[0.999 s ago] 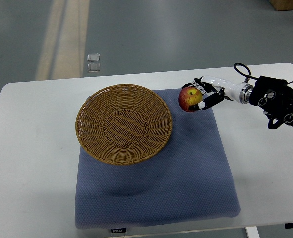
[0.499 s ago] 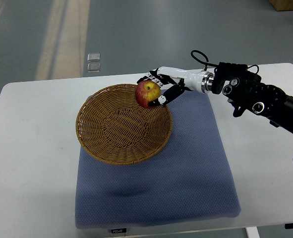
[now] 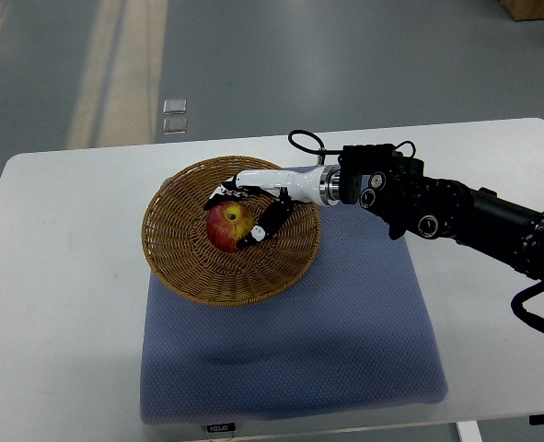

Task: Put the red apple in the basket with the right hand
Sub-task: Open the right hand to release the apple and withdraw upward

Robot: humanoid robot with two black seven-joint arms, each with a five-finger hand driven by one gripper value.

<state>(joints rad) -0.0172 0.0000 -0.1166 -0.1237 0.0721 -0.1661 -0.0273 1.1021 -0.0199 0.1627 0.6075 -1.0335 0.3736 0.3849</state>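
Observation:
The red apple [image 3: 227,226], with a yellow patch on top, is inside the round wicker basket [image 3: 179,267], near its middle. My right hand [image 3: 246,210] reaches in from the right over the basket's far rim and its fingers are opening around the apple, letting it go. I cannot tell whether the apple rests on the basket's floor or hangs just above it. The black forearm [image 3: 437,212] stretches across the table's right half. The left arm does not show.
The basket sits on the far left part of a blue-grey mat [image 3: 345,331] on a white table [image 3: 60,322]. The table's edges run along the left, right and front of the picture.
My right hand has carried the apple leftward from beside the basket, over its far right rim, and down into the basket's middle. The arm now reaches much farther across the table.

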